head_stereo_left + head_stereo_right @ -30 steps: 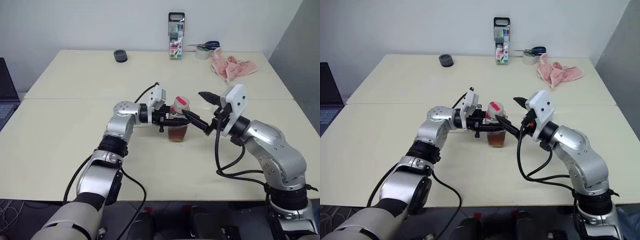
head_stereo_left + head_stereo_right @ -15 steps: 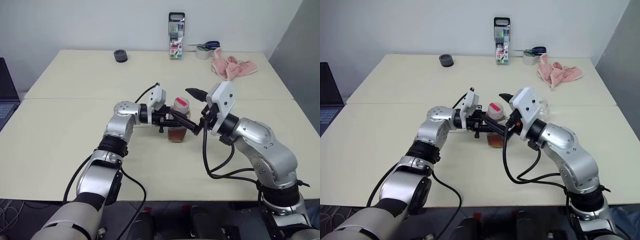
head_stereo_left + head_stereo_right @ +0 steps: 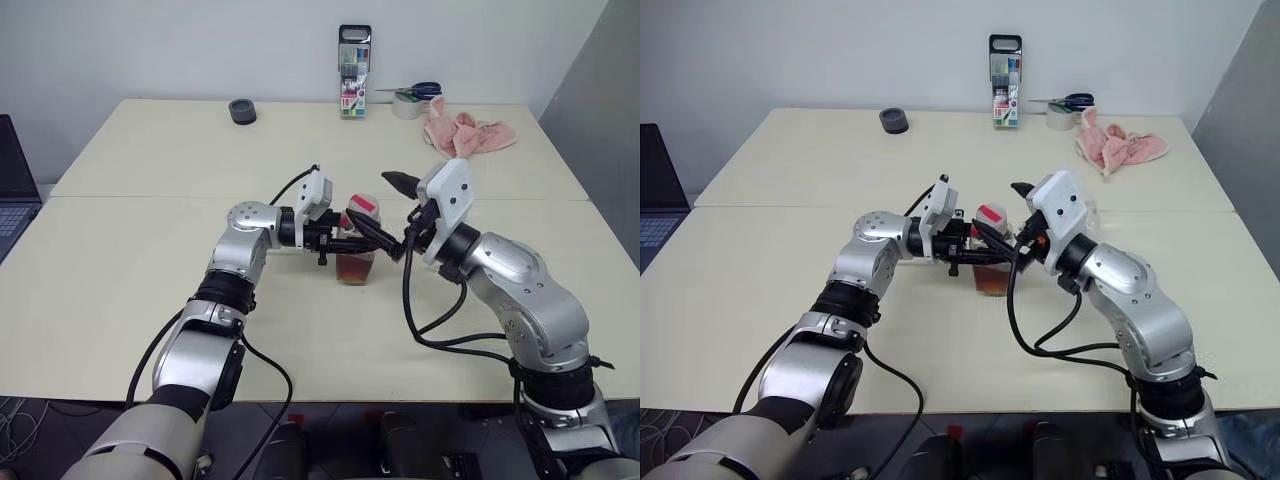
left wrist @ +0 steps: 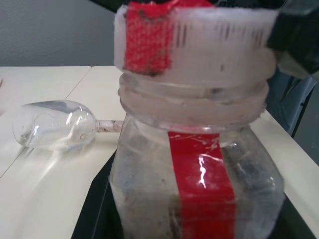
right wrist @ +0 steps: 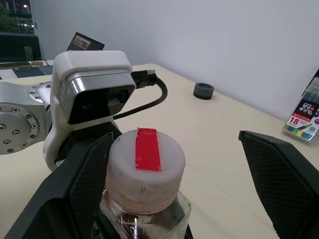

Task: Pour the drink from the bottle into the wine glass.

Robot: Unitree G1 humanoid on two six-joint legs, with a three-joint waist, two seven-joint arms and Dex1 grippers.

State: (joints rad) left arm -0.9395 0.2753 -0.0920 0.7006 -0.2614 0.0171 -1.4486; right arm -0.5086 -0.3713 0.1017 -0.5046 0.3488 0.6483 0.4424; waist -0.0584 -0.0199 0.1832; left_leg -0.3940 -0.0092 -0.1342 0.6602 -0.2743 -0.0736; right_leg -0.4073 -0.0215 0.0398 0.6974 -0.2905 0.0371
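Note:
The bottle (image 3: 357, 250) is small, clear and wide-necked, with a red label strip and a whitish cap (image 5: 146, 157) that has red tape across its top. It stands just above the table at the centre, and the amber drink (image 3: 355, 268) fills its lower part. My left gripper (image 3: 338, 244) comes in from the left and is shut on the bottle's body. My right gripper (image 3: 383, 208) is open, with one black finger on each side of the cap (image 3: 363, 207), not touching it. The wine glass (image 4: 55, 132) lies on its side on the table beyond the bottle.
A marker case (image 3: 353, 72) stands at the table's far edge, and a black tape roll (image 3: 241, 111) lies to its left. Scissors and a tape roll (image 3: 412, 98) and a pink cloth (image 3: 465, 133) are at the far right. A laptop (image 3: 10, 185) sits off the left edge.
My right gripper has swung left from beside the bottle, so its open fingers now straddle the cap. The left gripper and the bottle have stayed put.

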